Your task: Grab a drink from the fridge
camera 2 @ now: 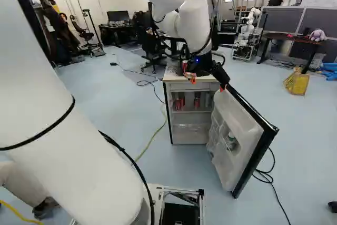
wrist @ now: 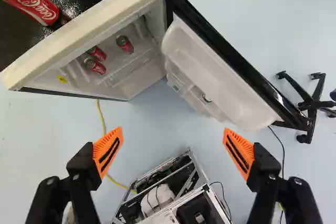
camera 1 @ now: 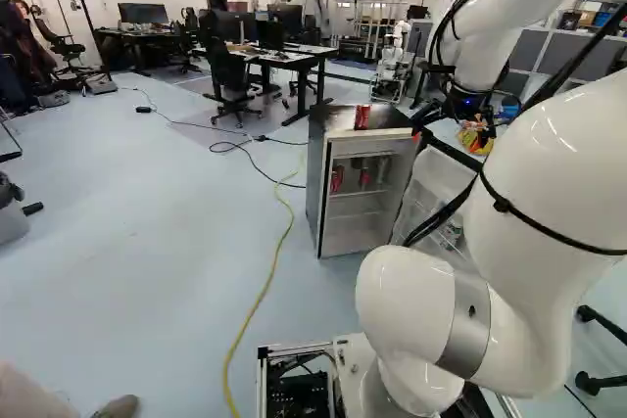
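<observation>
So the gripper [wrist: 172,129] has its fingers wide apart, holding nothing. Red cans [wrist: 124,44] stand inside the fridge [camera 1: 316,183], on the upper shelf [camera 2: 192,111], one near its left edge in the right base view. Come down clear of the open door [wrist: 226,72], get level with the shelf, slide in straight, put a finger each side of one can, then squeeze softly

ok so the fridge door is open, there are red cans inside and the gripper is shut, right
The gripper isn't shut: the wrist view shows it open, its fingers wide apart. The fridge door is open, with red cans inside.
</observation>
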Robot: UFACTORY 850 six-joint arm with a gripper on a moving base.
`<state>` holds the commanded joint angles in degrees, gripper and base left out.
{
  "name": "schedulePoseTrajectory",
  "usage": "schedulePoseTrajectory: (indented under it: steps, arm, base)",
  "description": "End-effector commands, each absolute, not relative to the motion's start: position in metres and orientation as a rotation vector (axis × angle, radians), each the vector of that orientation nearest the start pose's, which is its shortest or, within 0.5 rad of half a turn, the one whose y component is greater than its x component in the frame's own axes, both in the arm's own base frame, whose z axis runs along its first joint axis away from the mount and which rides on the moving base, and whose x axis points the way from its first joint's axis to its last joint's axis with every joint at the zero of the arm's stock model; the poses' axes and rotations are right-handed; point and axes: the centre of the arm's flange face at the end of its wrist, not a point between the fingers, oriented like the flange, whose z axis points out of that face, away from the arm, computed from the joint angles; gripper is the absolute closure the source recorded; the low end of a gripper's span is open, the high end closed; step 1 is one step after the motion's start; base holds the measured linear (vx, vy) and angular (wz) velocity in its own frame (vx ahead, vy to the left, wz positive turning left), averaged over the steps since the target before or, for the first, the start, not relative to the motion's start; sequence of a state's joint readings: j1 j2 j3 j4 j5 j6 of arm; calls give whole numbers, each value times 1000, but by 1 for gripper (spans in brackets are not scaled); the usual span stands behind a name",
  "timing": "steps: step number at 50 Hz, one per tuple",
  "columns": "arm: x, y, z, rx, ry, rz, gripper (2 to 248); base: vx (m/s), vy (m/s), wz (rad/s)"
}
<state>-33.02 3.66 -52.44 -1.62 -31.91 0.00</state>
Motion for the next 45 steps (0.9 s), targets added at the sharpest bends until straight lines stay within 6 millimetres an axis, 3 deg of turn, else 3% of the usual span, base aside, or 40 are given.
schedulePoseTrajectory:
  steps: [45]
  arm:
    - [393, -332, 560, -3057, 1078, -653, 3]
  base:
    - [0, 0, 0]
